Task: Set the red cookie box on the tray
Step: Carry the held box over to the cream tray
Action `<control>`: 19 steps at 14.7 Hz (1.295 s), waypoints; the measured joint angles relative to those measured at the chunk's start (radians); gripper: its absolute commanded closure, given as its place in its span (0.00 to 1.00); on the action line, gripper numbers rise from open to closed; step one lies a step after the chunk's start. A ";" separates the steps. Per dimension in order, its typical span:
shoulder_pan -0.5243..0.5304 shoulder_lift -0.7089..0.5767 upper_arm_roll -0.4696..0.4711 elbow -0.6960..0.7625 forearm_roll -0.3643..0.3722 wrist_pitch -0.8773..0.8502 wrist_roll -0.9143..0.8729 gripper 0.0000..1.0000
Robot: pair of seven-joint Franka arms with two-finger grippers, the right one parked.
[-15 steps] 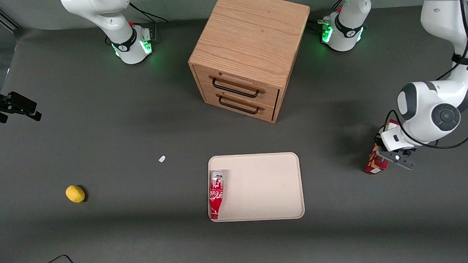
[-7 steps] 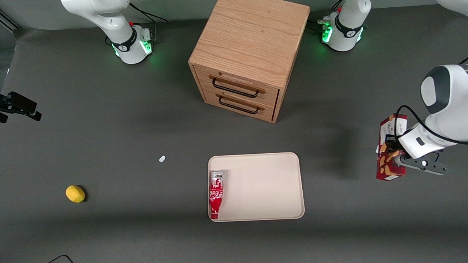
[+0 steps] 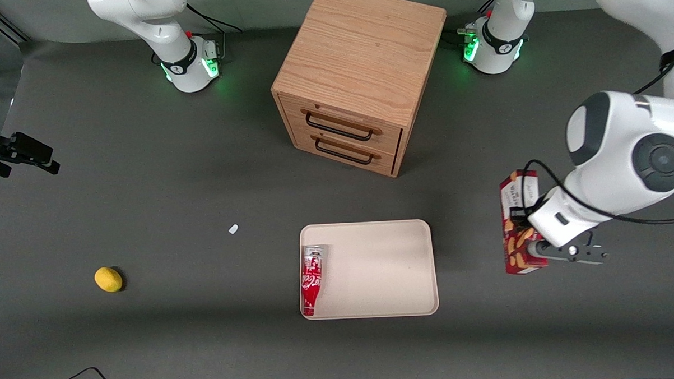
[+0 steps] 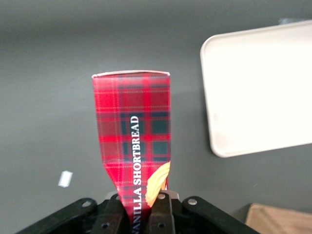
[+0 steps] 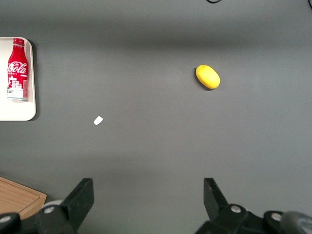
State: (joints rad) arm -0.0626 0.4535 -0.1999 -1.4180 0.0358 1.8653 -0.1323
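The red cookie box [image 3: 518,222], dark-red plaid with cookie pictures and a white panel, hangs above the table toward the working arm's end. My left gripper [image 3: 531,249] is shut on the box around its middle. In the left wrist view the box [image 4: 132,126] sticks out from between the black fingers [image 4: 163,214] of the gripper [image 4: 141,209]. The beige tray [image 3: 384,266] lies flat at the table's middle, apart from the box, and its rounded corner [image 4: 258,87] shows beside the box in the wrist view.
A red Coca-Cola bottle [image 3: 312,279] lies on the tray along the edge toward the parked arm. A wooden drawer cabinet [image 3: 361,71] stands farther from the front camera than the tray. A yellow lemon [image 3: 108,279] and a white scrap [image 3: 233,229] lie toward the parked arm's end.
The left gripper has lifted the cookie box off the table and carried it sideways toward the tray. Everything else has stayed put.
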 measured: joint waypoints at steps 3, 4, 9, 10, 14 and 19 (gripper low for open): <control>-0.071 0.108 -0.004 0.074 0.003 0.033 -0.113 1.00; -0.087 0.140 -0.004 0.086 0.006 0.056 -0.133 1.00; -0.110 0.243 -0.003 0.107 0.045 0.097 -0.154 1.00; -0.115 0.256 -0.003 0.107 0.055 0.111 -0.156 1.00; -0.137 0.313 -0.003 0.107 0.068 0.178 -0.180 1.00; -0.144 0.340 -0.002 0.108 0.067 0.212 -0.198 1.00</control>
State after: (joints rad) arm -0.2062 0.7934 -0.2021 -1.3101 0.1030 2.0768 -0.3300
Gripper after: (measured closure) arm 0.863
